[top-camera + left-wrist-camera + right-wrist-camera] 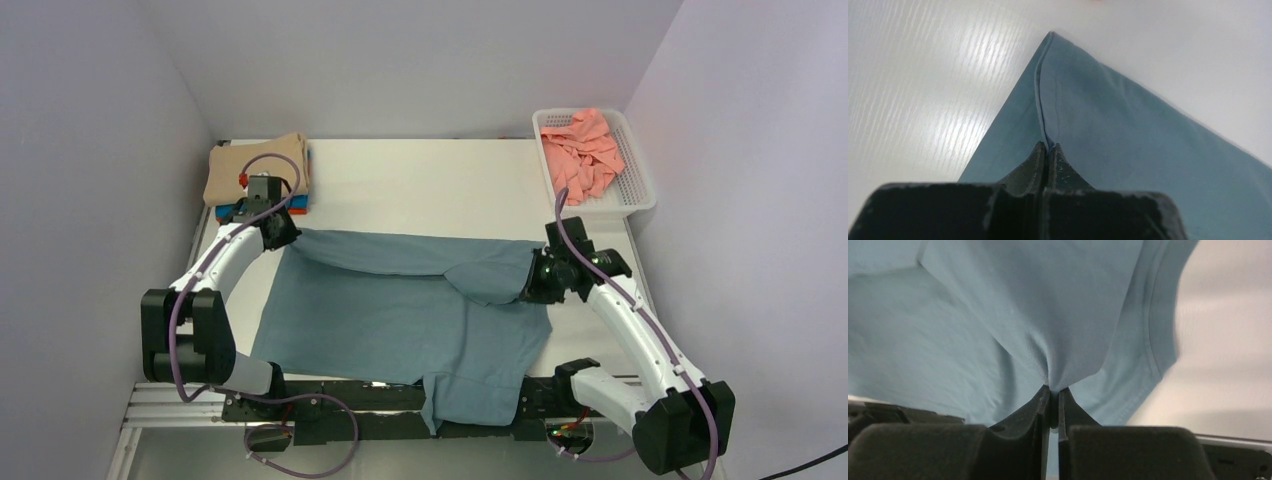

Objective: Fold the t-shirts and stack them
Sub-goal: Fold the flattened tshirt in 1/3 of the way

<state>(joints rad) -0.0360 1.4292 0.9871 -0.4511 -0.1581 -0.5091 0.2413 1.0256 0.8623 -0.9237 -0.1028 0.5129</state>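
Note:
A dusty teal-grey t-shirt [400,320] lies spread across the white table, its far edge lifted and folded toward the middle. My left gripper [283,232] is shut on the shirt's far-left corner; in the left wrist view the seamed edge of the t-shirt [1128,140] runs straight into the pinched gripper [1048,146]. On the right side, near a sleeve, my right gripper [533,283] is shut on a bunched fold. In the right wrist view the t-shirt [998,315] is gathered to a point between the tips of the gripper [1054,389].
A stack of folded tees stands at the back left, a tan one [255,170] on top with blue and orange edges [300,205] below. A white perforated basket [640,190] at the back right holds crumpled salmon pink tees [580,155]. The teal shirt's near part overhangs the table's front edge [470,400].

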